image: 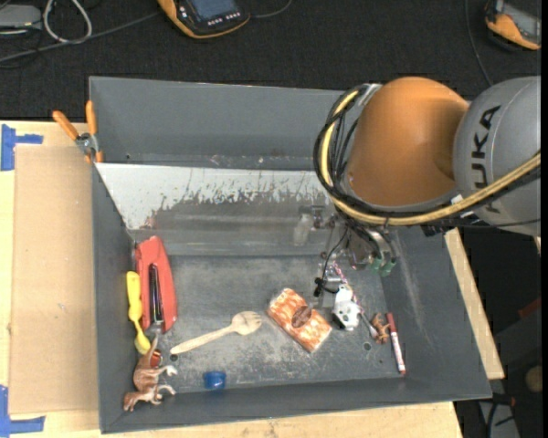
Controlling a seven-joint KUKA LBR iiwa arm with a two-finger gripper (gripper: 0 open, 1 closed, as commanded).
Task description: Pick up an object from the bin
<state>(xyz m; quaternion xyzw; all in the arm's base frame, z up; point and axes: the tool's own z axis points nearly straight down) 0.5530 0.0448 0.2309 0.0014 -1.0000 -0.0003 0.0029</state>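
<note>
Jaws, width cannot tell, over small white toy [347,314], orange block [300,321] beside, bin wall [429,308] near

- Arm [411,144] enters from the right; its jaws hang low over a white toy [347,311], just beside an orange block [300,322].
- A red pen [395,343] lies right of the toy.
- Red case [155,286], yellow tool [134,310], spoon [217,333], blue cap [215,380] and toy horse [149,384] lie toward the bin's [210,126] left.
</note>
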